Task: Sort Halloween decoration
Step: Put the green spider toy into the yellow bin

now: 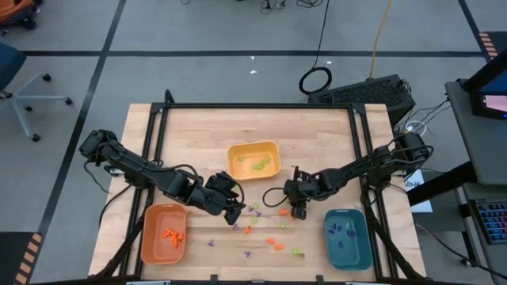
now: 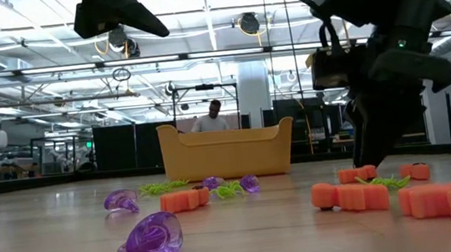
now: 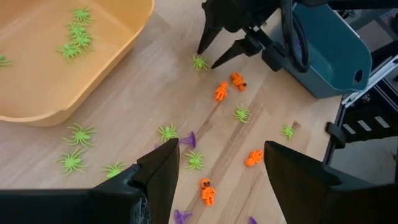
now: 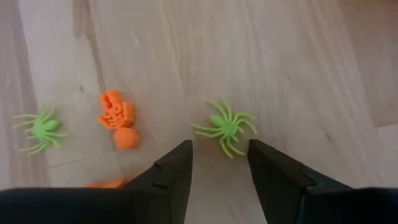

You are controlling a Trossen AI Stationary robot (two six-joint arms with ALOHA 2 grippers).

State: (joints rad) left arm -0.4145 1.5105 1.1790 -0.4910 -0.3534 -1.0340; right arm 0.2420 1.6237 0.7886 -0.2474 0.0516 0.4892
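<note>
Small Halloween decoration pieces lie scattered on the wooden table point(image 1: 198, 134): green spiders point(image 3: 166, 132), orange figures point(image 3: 221, 91) and purple pieces point(image 2: 151, 237). My right gripper point(image 4: 220, 146) stands open and low over the table, pointing steeply down. One green spider point(image 4: 225, 127) lies flat on the wood just ahead of the gap between its fingertips; I see no touch. The left wrist view shows the same open right gripper point(image 3: 208, 56) over that spider point(image 3: 200, 61). My left gripper point(image 3: 221, 149) hangs open above the scattered pieces, left of the right gripper, with nothing between its fingers.
A yellow tray point(image 1: 273, 147) with green spiders stands at the table's middle, beyond both grippers. An orange tray point(image 1: 149, 237) with orange pieces is at the near left. A teal tray point(image 1: 360, 245) with purple pieces is at the near right. A person shows far behind in the low view.
</note>
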